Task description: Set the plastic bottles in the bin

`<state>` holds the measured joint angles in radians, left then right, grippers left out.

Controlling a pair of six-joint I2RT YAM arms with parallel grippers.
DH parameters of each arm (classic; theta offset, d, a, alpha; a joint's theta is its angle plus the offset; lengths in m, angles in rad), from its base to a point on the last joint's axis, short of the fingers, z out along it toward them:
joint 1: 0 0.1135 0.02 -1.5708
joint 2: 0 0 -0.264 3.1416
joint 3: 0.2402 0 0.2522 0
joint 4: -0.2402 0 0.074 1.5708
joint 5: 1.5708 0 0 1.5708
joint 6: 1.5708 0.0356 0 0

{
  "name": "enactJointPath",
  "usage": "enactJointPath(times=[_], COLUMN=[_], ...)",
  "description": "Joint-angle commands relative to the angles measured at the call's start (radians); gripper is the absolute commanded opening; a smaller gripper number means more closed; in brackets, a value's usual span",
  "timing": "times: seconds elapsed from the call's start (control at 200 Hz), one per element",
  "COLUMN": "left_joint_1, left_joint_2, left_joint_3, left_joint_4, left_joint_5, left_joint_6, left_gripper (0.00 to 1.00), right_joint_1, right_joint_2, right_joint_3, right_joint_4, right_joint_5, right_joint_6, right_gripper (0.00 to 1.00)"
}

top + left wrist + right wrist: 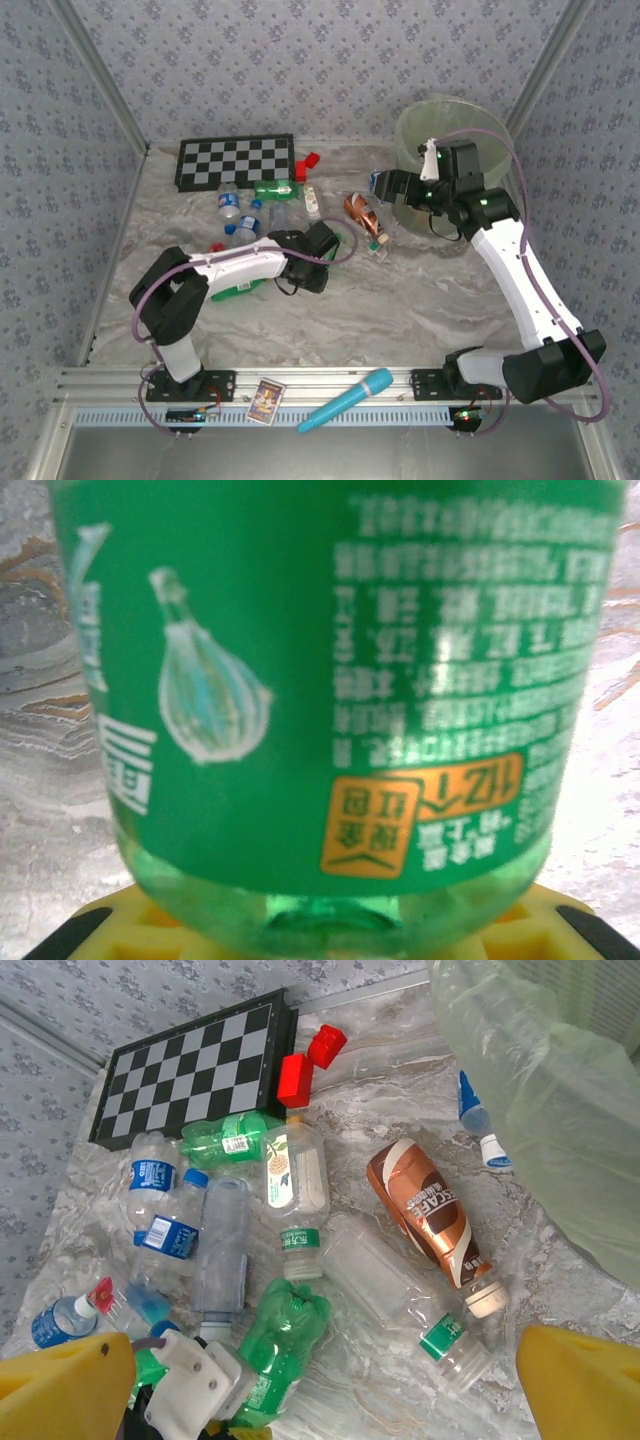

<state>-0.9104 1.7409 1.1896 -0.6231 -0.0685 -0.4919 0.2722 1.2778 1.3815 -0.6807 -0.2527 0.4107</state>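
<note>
Several plastic bottles [262, 205] lie in a loose pile on the marble table, clear, green and blue-labelled ones [165, 1235]. A brown-orange bottle [425, 1210] lies nearer the bin [450, 112], whose bag-lined wall [560, 1090] stands at the right. My left gripper [318, 250] is shut on a crushed green bottle [280, 1345]; its green label [330, 680] sits right against the wrist camera, between the yellow fingers [105, 928]. Beside the bin my right gripper [395, 185] hangs open above the pile. Nothing lies between its yellow fingers [60, 1385].
A chessboard [235, 160] lies at the back left with two red blocks [300, 1070] beside it. One small blue-capped bottle rests against the bin's foot. A turquoise microphone-shaped object [345, 400] and a card [266, 400] lie on the front rail.
</note>
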Motion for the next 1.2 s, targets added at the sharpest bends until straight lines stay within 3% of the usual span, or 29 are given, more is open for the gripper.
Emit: enactJointPath(times=[0.0, 0.35, 0.61, 0.875, 1.074, 1.199], left_joint_1=[-0.010, -0.010, -0.010, 0.011, 0.011, 0.011], left_joint_2=[-0.072, -0.138, -0.084, 0.113, 0.386, 0.541], left_joint_3=[0.062, 0.262, 0.506, 0.930, 1.420, 1.663], left_joint_4=[-0.043, -0.019, -0.003, -0.038, -0.165, -0.153], left_joint_5=[-0.041, -0.013, -0.008, 0.060, 0.107, 0.122], left_joint_6=[-0.036, 0.015, 0.062, 0.097, 0.132, 0.130], left_gripper=[0.30, 0.30, 0.30, 0.30, 0.30, 0.30], right_joint_1=[-0.024, -0.128, -0.143, -0.149, -0.161, -0.162], right_joint_2=[-0.012, -0.051, -0.135, -0.264, -0.345, -0.377], right_joint_3=[-0.011, -0.005, 0.008, 0.007, -0.026, -0.030], right_joint_4=[0.039, 0.121, 0.147, 0.137, 0.134, 0.118], right_joint_5=[-0.087, -0.184, -0.109, 0.093, 0.180, 0.215], right_joint_6=[0.008, 0.083, 0.088, 0.054, 0.049, 0.037], right_gripper=[1.00, 1.00, 1.00, 1.00, 1.00, 1.00])
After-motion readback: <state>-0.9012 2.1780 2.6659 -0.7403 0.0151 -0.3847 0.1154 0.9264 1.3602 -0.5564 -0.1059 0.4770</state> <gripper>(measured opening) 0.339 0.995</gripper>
